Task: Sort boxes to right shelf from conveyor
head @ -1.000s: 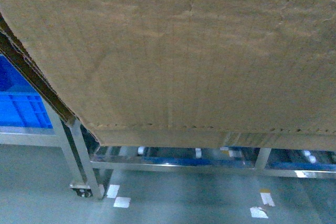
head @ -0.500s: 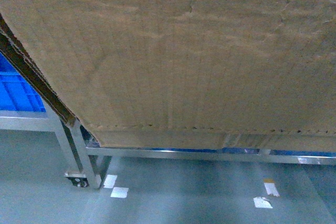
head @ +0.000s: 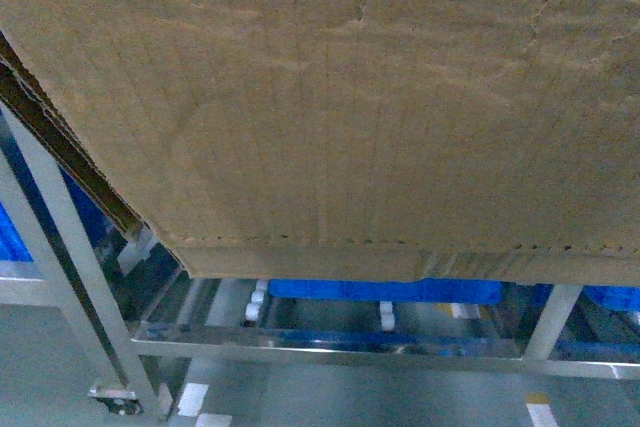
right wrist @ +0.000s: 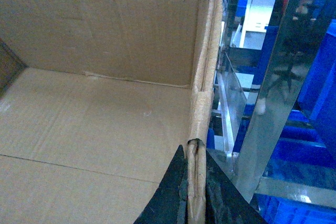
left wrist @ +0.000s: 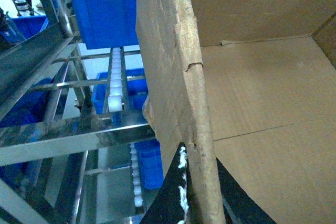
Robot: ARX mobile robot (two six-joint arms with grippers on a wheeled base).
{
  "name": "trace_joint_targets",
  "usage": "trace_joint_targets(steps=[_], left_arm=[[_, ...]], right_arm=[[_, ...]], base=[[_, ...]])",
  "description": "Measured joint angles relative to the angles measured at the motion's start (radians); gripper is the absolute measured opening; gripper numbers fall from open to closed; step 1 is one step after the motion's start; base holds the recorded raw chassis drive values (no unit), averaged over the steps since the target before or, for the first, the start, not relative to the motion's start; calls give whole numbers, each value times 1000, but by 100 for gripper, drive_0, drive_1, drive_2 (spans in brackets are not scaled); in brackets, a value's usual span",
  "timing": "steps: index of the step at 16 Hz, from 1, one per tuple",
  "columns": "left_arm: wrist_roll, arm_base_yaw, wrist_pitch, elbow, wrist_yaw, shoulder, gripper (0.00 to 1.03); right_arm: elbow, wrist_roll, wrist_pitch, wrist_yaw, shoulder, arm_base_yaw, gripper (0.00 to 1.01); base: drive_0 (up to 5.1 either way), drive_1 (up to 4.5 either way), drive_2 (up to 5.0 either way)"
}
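A large brown cardboard box (head: 380, 97) fills most of the head view, held up off the floor and tilted. In the left wrist view my left gripper (left wrist: 199, 153) is shut on the box's left wall (left wrist: 173, 77), one black finger on each side. The right wrist view shows my right gripper (right wrist: 194, 150) shut the same way on the right wall (right wrist: 205, 77). The box is bare inside (right wrist: 94, 114). The right shelf (head: 330, 342), a steel rack, stands just beyond and below the box, with a white roller track (left wrist: 114, 85) beside the box's left wall. The conveyor is out of view.
Blue plastic bins (head: 380, 290) sit on the rack's lower tier, with more (left wrist: 102, 14) higher up and others (right wrist: 315, 129) to the right. A steel upright (right wrist: 273, 93) stands close to the box's right wall. White tape marks (head: 192, 399) lie on the grey floor.
The rack has shifted in the head view: its left upright has moved left, its front rail sits lower, and its rollers show again. The box holds its place in the frame.
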Motion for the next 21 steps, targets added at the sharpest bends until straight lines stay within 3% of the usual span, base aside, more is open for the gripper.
trace_joint_targets(steps=[18, 21], left_arm=[[0, 3, 3, 0, 1, 0, 3], [9, 6, -113, 96, 25, 8, 3]], right_arm=[[0, -3, 10, -3, -6, 5, 4], [68, -4, -108, -21, -6, -1, 4]], base=[[-165, -165, -165], [0, 0, 0]])
